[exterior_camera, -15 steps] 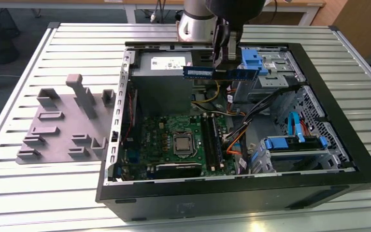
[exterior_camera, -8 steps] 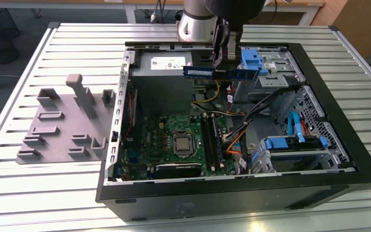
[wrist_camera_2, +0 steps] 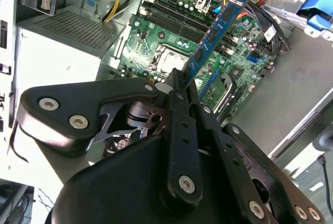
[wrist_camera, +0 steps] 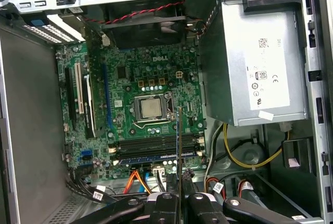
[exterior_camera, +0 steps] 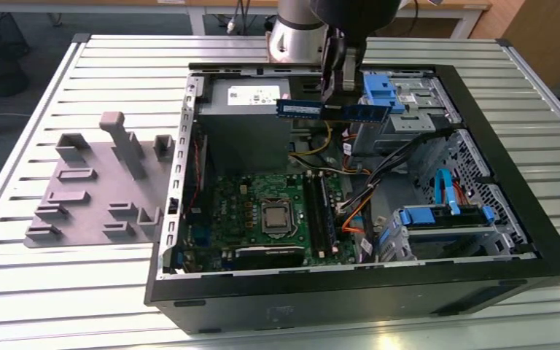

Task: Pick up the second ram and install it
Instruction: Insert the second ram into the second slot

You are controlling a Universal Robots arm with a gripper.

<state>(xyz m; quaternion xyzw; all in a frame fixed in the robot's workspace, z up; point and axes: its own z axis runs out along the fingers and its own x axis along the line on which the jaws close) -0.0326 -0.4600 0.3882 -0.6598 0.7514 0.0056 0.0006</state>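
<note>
Bright, even light from above fills the exterior view. The ribbed metal surface (exterior_camera: 95,65) glares pale, nearly washed out, while shade deepens inside the computer case (exterior_camera: 358,292). In the second wrist view the black fingers (wrist_camera_2: 179,130) show small highlights, and the second ram (wrist_camera_2: 213,36) they grip gleams blue.

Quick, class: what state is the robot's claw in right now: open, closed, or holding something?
Claw: closed on the second ram, holding it above the open computer case.
</note>
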